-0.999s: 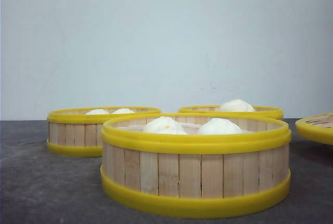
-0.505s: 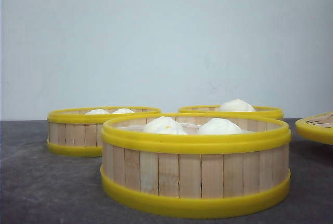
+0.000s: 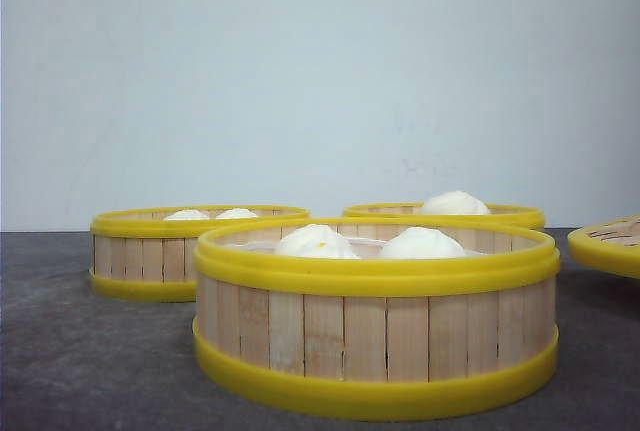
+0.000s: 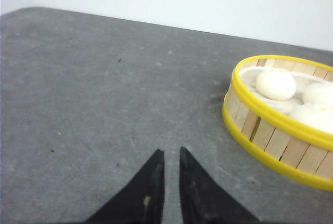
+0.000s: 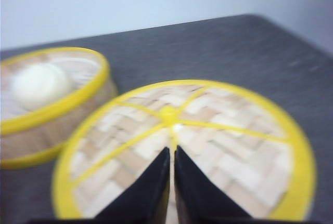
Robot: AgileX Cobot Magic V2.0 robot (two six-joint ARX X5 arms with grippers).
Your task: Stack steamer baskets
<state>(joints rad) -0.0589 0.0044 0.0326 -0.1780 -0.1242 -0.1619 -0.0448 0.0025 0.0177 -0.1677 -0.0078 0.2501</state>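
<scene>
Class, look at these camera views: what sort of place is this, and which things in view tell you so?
Probably a staged tabletop test setup, not a real kitchen: a bare grey table, a plain white wall, and only steamer baskets with buns.

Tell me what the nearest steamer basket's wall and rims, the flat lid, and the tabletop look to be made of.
Nearest steamer basket: the wall looks like pale, unvarnished wooden slats, with grain and seams showing; the thick rims look like smooth, glossy yellow plastic. Flat lid: woven pale strips, probably wood or bamboo, inside a yellow plastic-looking rim with spokes. Tabletop: dark grey, matte, speckled, possibly stone or laminate.
</scene>
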